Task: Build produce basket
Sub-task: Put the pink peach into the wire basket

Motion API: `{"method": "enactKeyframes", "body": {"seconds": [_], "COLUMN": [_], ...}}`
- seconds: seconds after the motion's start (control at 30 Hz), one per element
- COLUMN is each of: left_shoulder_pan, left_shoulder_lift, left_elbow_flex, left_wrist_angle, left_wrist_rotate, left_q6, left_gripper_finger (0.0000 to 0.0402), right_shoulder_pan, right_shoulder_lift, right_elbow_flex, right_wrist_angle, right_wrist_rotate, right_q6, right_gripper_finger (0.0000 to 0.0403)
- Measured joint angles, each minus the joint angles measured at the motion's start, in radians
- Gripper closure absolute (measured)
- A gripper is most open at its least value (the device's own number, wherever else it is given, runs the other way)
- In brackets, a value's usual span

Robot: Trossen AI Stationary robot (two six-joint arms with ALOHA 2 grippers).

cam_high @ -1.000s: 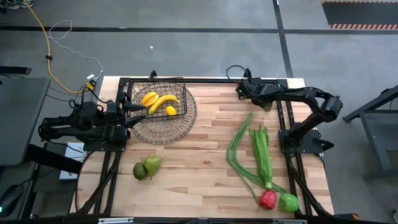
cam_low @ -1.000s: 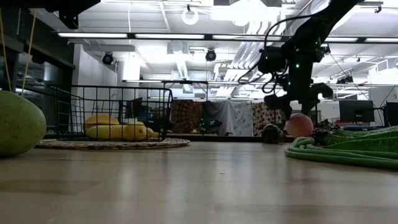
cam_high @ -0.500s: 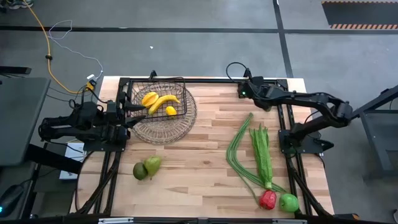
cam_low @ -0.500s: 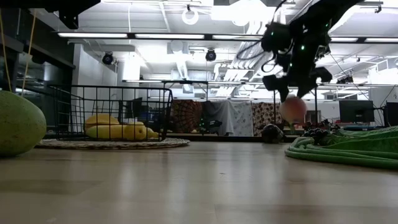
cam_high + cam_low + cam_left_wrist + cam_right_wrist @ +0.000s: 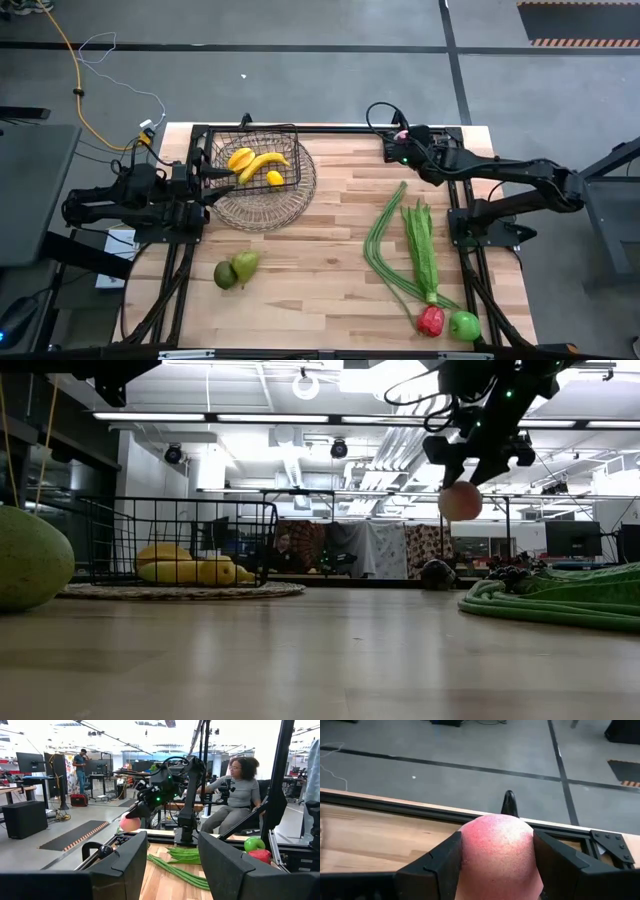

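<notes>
The wire basket (image 5: 262, 190) stands at the table's far left on a round woven mat, with a banana, a star fruit and a lemon (image 5: 274, 178) inside. My right gripper (image 5: 398, 140) hangs above the far edge, shut on a pink peach (image 5: 460, 500). My left gripper (image 5: 212, 173) waits open at the basket's left side, nothing between its fingers (image 5: 127, 865). A green pear and a dark green avocado lie near the left front. Long green beans (image 5: 383, 250), leafy greens (image 5: 421, 245), a red pepper (image 5: 431, 320) and a green apple (image 5: 464, 324) lie on the right. My right gripper pinches the peach by two opposite sides (image 5: 468, 845) between its two fingers (image 5: 442, 862). The fingers come from the table's right side, slanting down. The peach (image 5: 130, 823) is lifted clear, well above the table.
A dark round thing (image 5: 437, 574) sits on the table below the held peach. A black frame rail (image 5: 330, 129) runs along the far edge. Bare wood (image 5: 330, 230) lies between the basket and the beans. A person (image 5: 240, 790) sits beyond the table's right side.
My right gripper has risen from the table near the far edge, tipping closer to level, while its arm has swung toward the right. The peach, which sat on the table, has gone up with it and now hangs clear.
</notes>
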Motion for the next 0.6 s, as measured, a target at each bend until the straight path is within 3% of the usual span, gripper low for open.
{"method": "enactKeyframes", "body": {"seconds": [0.6], "left_shoulder_pan": [0.000], "left_shoulder_lift": [0.000], "left_elbow_flex": [0.000], "left_wrist_angle": [0.003], "left_wrist_rotate": [0.001], "left_q6": [-0.001], "left_gripper_finger": [0.0236], "right_shoulder_pan": [0.000], "right_shoulder_lift": [0.000], "right_elbow_flex": [0.001], "right_wrist_angle": [0.064], "right_wrist_rotate": [-0.032], "right_q6": [-0.051], "right_gripper_finger": [0.0197]}}
